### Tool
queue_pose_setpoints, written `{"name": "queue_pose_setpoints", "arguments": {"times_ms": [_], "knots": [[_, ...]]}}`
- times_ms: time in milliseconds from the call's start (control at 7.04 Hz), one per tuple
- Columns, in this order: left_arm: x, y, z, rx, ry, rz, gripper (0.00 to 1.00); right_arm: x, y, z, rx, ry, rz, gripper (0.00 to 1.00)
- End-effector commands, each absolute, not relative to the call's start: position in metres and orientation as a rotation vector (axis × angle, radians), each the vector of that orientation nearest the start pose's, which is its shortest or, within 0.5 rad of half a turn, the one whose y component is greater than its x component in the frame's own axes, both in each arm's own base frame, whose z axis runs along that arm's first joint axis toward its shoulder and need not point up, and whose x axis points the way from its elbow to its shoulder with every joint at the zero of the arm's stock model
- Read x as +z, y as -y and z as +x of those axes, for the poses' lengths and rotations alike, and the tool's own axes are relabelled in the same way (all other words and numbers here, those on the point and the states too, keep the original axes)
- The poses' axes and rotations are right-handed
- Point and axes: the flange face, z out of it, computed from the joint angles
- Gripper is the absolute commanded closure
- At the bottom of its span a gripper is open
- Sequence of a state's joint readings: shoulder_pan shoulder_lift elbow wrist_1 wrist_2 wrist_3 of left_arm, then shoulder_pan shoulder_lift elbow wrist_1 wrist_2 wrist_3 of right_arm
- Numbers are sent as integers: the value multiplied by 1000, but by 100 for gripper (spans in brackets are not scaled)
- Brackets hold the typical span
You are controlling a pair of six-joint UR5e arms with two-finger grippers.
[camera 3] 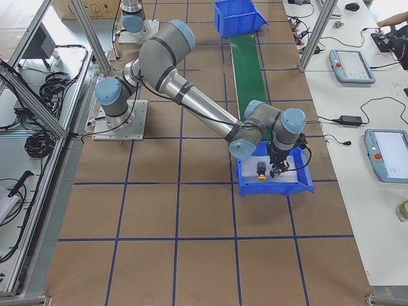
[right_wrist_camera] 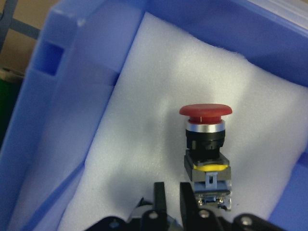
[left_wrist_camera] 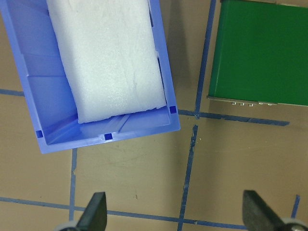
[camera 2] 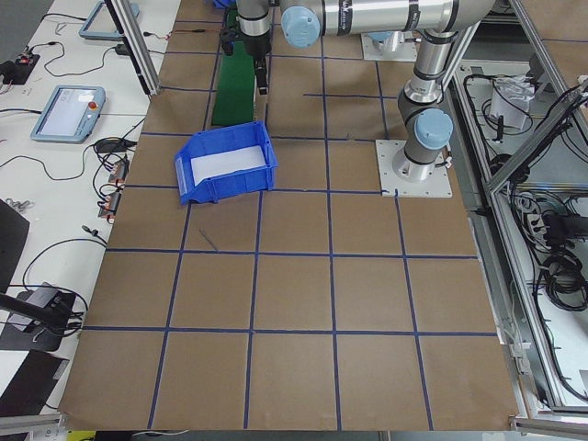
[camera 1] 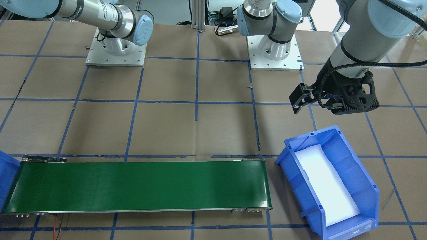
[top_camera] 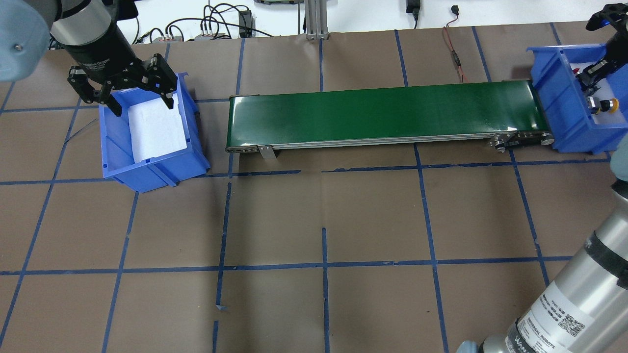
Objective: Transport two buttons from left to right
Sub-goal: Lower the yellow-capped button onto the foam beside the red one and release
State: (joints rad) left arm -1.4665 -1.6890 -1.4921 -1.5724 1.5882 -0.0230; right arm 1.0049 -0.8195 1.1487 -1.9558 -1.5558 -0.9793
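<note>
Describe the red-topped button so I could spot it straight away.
Follow the long green belt to the blue bin at its end on the robot's right. On the white foam inside, just ahead of the right tool, sits the red button. Its wide red mushroom cap sets it apart from the yellow button also in that bin.

A brown paper-covered table [top_camera: 373,215] is showing a grid of blue tape lines [top_camera: 324,264]. A glossy dark green conveyor belt [top_camera: 382,115] is lying between the left blue plastic bin [top_camera: 147,174] and the right blue plastic bin [top_camera: 549,88], both showing white foam pads [top_camera: 157,127]. In the right one, the black-bodied push-button with a red mushroom cap [right_wrist_camera: 206,144] is showing a silver collar and yellow band, and the black-bodied push-button with a yellow cap [camera 3: 261,171] is lying beside it.
</note>
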Motion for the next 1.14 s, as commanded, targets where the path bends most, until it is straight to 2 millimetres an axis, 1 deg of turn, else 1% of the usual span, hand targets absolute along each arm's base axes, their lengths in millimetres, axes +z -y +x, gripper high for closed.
{"name": "queue_pose_setpoints", "arguments": {"times_ms": [0, 142, 284, 426, 710, 994], "knots": [[465, 548, -75, 66, -3119, -198, 0, 244, 714, -295, -46, -3082, -633, 5], [465, 548, -75, 66, -3119, -198, 0, 245, 714, -295, -48, -3083, -633, 1], [464, 549, -75, 68, -3119, -198, 0, 250, 715, -296, -55, -3087, -634, 1], [465, 548, -75, 66, -3119, -198, 0, 263, 715, -295, -58, -3085, -634, 1], [465, 548, -75, 68, -3119, -198, 0, 303, 707, -287, -113, -3090, -641, 0], [465, 548, -75, 68, -3119, -198, 0, 335, 700, -281, -142, -3104, -662, 0]]}}
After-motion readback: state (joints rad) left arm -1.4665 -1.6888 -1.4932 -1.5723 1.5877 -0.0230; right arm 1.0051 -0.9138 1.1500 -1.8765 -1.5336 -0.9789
